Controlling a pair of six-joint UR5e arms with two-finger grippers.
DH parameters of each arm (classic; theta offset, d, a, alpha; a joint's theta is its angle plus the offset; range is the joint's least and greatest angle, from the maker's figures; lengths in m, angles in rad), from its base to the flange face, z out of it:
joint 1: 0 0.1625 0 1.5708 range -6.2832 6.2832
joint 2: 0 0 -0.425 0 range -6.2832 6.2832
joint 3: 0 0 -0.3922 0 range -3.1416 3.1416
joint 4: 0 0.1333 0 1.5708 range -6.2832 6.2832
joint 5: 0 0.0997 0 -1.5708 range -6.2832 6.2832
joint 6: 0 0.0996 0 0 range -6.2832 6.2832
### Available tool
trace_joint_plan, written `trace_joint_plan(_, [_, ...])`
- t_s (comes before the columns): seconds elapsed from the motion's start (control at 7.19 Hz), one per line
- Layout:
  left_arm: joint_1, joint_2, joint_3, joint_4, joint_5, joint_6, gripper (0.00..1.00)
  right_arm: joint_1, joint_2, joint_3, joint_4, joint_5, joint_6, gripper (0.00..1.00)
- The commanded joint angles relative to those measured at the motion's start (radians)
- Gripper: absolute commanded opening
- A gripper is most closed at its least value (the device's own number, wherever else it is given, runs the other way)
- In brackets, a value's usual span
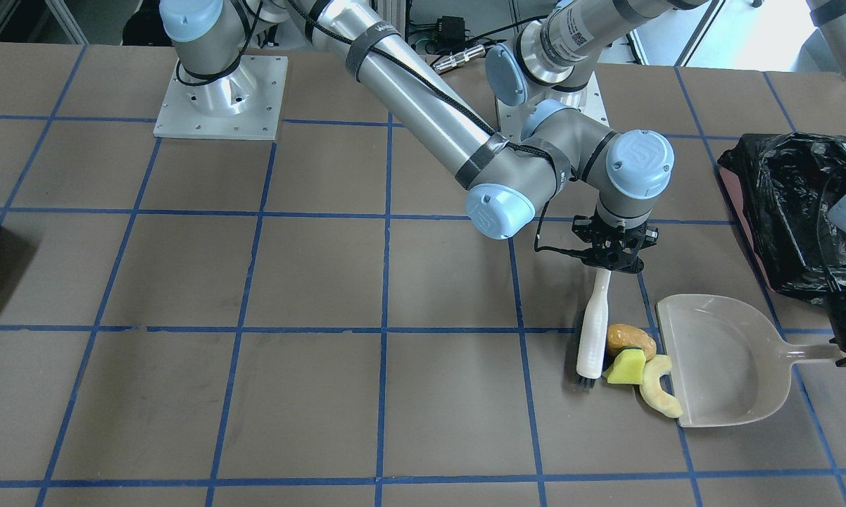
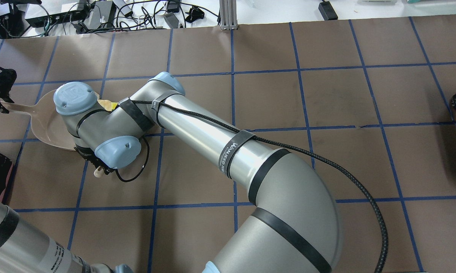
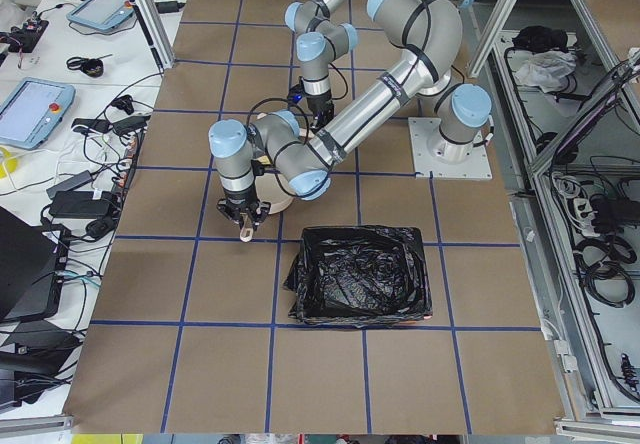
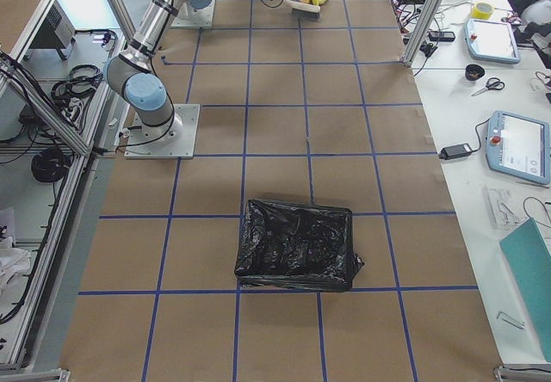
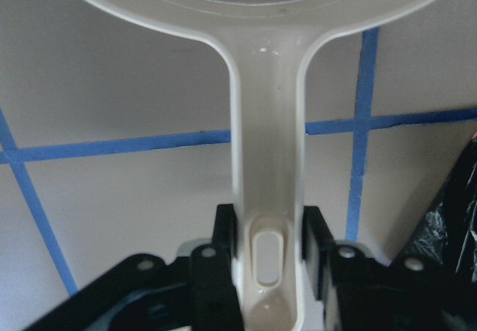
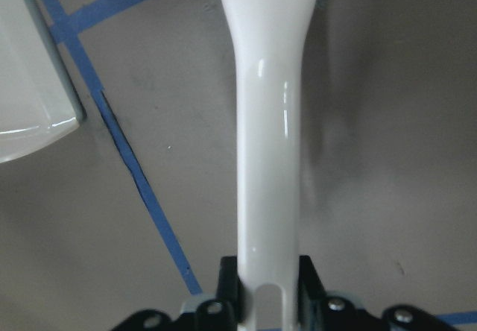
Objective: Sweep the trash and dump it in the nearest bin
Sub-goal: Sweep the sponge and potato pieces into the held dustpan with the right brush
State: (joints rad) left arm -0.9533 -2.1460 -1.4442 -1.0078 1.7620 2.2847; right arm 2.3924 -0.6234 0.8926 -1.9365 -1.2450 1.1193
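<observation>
My right gripper (image 1: 609, 257) reaches across the table and is shut on the handle of a white brush (image 1: 594, 331), its bristles on the table. Right beside the brush lie the golden-brown lump (image 1: 630, 341), the yellow wedge (image 1: 627, 367) and the pale curved slice (image 1: 659, 394), which touches the lip of the white dustpan (image 1: 725, 359). My left gripper (image 5: 268, 241) is shut on the dustpan handle (image 5: 268, 159). The bin (image 1: 796, 211), lined with a black bag, stands just behind the dustpan. The brush handle (image 6: 268, 122) fills the right wrist view.
A second black-lined bin (image 4: 297, 244) stands at the table's far end, on my right side. The right arm's forearm (image 2: 213, 140) stretches diagonally over the middle of the table. Both arm bases are bolted on at the robot's side of the table.
</observation>
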Motion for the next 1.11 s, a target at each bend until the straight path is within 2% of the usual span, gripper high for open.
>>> trace_joint_plan(0.0, [-0.001,0.0,0.001,0.0,0.001,-0.001,0.0,-0.001,0.007,-0.007,-0.001,0.025,-0.119,0.0])
trace_joint_plan(0.97, [-0.001,0.0,-0.001,0.0,0.001,-0.008,0.0,-0.007,0.025,-0.044,0.001,0.049,-0.68,0.0])
